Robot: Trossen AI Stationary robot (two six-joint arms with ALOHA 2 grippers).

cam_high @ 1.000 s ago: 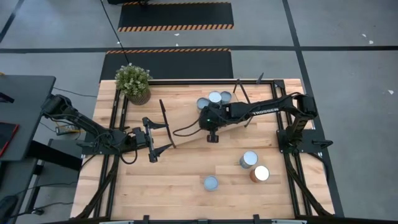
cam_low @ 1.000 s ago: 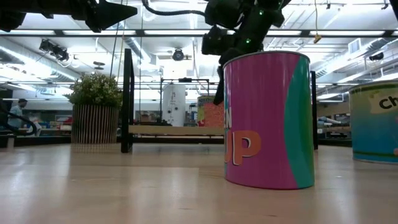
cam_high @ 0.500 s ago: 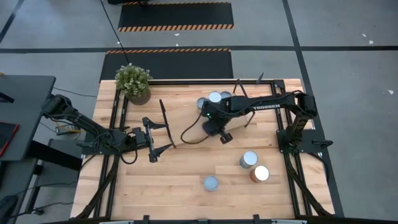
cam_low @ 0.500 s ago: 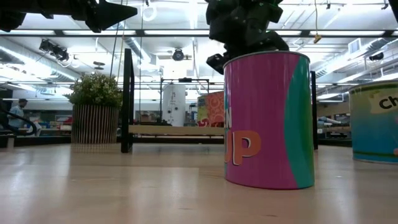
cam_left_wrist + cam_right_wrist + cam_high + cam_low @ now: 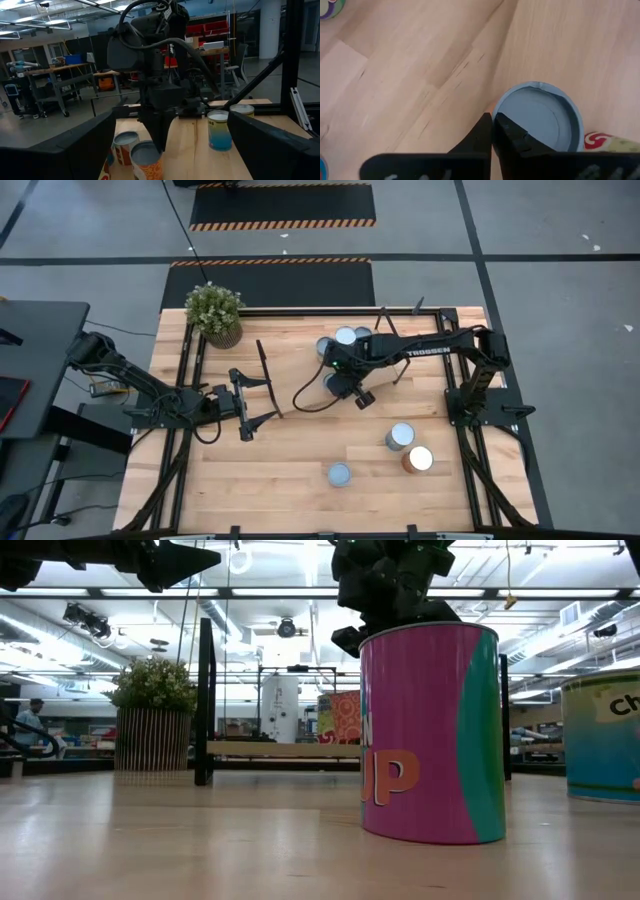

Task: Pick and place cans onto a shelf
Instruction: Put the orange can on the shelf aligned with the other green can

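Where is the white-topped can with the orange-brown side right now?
In the high view, the white-topped can stands on the tabletop's near right part, just beside a silvery-topped can and right of the lone can near the front edge.

Tabletop (image 5: 290, 470): light wood, pale plank grain
Shelf (image 5: 300, 365): light wood board with thin black end frames
Nearest can (image 5: 430, 730): magenta side with a teal band and orange letters
Can at the edge (image 5: 605, 735): blue side, pale label with dark lettering
Can tops (image 5: 345, 336): pale silvery-blue
Odd can (image 5: 417, 459): white top, orange-brown side
Can under the right tool (image 5: 537, 117): blue-grey lid; red and yellow-green print at its side
Far can (image 5: 219, 130): blue fading to yellow
Plant (image 5: 213, 308): green leaves, ribbed tan pot
Arms (image 5: 420, 355): dark, white lettering
Floor mats (image 5: 280, 205): black, orange-and-black striped edges
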